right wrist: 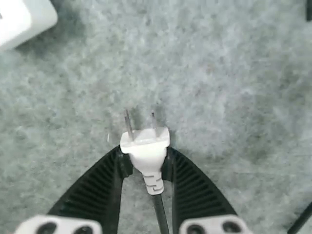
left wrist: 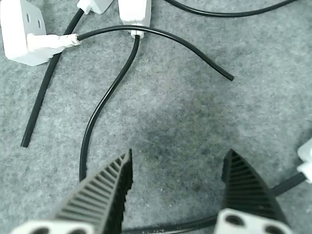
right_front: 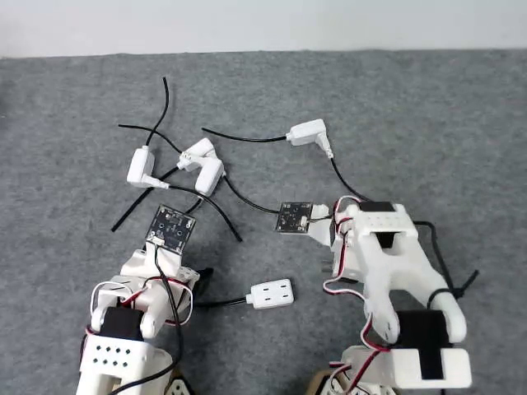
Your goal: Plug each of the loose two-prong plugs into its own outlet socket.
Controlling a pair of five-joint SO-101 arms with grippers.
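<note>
**Plug gripped in the right hand, free socket by the near edge**

The right hand (right wrist: 145,157) is closed on a two-prong plug (right wrist: 145,144), pinching the white body from both sides just behind its face. The prongs (right wrist: 128,122) stick straight out ahead of the hand, so the plug's long axis runs across the fingers. Its cable (right wrist: 158,209) trails back between them. Under the prongs is bare grey table (right_front: 461,123). A white block (right wrist: 19,17) sits ahead and off to one side; I cannot tell which socket it is.

An open outlet socket (right_front: 272,293) lies flat between the two arms, close to the near edge. Its cord (right_front: 222,302) runs off toward the left arm, and its slots appear to face upward. Judged from the high view, it is closer to the right arm than to the left. The coming move therefore seems to turn on swinging the prongs round to meet those slots squarely.

The left hand (left wrist: 179,158) is spread wide and holds nothing, poised over black cords (left wrist: 107,97). Beyond it, toward the far left corner, another socket block (left wrist: 17,31) lies among a cluster of white pieces (right_front: 198,160).
</note>
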